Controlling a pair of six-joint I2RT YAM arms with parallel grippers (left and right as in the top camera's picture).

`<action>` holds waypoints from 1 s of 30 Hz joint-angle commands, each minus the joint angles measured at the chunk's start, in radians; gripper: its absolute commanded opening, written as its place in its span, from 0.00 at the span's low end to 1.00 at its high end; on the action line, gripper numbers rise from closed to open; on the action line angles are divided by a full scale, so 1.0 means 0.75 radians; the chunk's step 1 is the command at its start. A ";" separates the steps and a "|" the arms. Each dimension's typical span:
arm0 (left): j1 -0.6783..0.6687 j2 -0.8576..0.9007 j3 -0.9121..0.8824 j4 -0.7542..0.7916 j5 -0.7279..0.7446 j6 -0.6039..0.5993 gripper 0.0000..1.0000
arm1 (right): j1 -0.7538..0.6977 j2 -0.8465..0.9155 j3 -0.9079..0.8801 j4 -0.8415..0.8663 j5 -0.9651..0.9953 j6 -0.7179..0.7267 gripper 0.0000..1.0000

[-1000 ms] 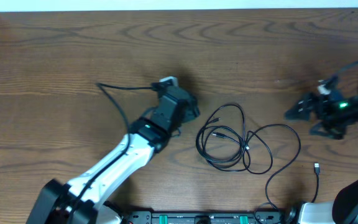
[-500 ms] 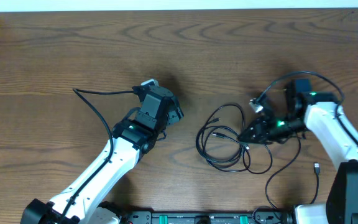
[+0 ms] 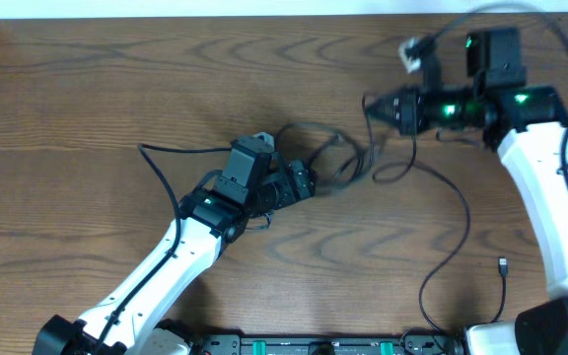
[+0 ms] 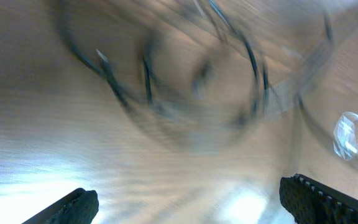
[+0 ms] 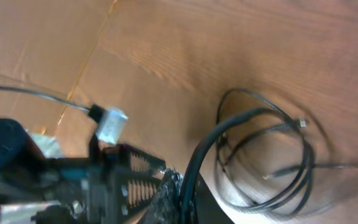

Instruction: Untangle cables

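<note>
The black cables hang as a blurred bundle of loops between my two grippers over the wooden table. My right gripper is raised at the upper right, shut on one black cable. Its loops dangle below over the wood. One strand trails down to a small plug end at the lower right. My left gripper stands open just left of the bundle. In the left wrist view the cables are smeared above the wide-apart fingertips, with nothing between them.
A thicker black cord of the left arm loops over the table at the left. A white connector sits on the right arm's own cord. A pale clear strip lies at the right of the left wrist view.
The right gripper shut on a cable in the coil and rose toward the top of the picture, dragging the loops up and left. The left gripper opened and moved right toward the bundle.
</note>
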 commanded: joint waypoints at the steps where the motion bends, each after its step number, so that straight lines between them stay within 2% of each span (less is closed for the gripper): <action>1: 0.003 -0.012 0.008 0.020 0.270 0.009 0.97 | 0.050 -0.023 0.200 -0.086 0.132 0.027 0.01; 8: 0.003 0.001 0.008 0.081 0.270 0.002 0.97 | 0.113 -0.079 0.253 -0.163 0.115 0.011 0.01; 11: 0.003 0.001 0.008 0.185 0.270 -0.100 0.97 | 0.129 -0.128 0.253 -0.242 0.070 -0.182 0.01; 13: 0.003 0.001 0.007 0.277 0.270 -0.225 0.97 | 0.140 -0.164 0.253 -0.271 0.052 -0.257 0.01; 17: 0.003 0.001 0.008 0.429 0.252 -0.449 0.97 | 0.166 -0.233 0.253 -0.272 0.051 -0.257 0.01; 22: 0.003 0.001 0.008 0.460 0.210 -0.873 0.97 | 0.168 -0.326 0.253 -0.275 0.053 -0.264 0.01; 25: 0.003 0.001 0.008 0.462 0.211 -1.051 0.97 | 0.173 -0.359 0.253 -0.281 0.053 -0.306 0.01; 27: 0.003 0.001 0.008 0.492 0.211 -1.046 0.96 | 0.172 -0.369 0.253 -0.284 0.056 -0.312 0.01; 30: -0.013 0.001 0.008 0.608 0.211 -0.740 0.92 | 0.172 -0.369 0.252 -0.290 0.057 -0.300 0.01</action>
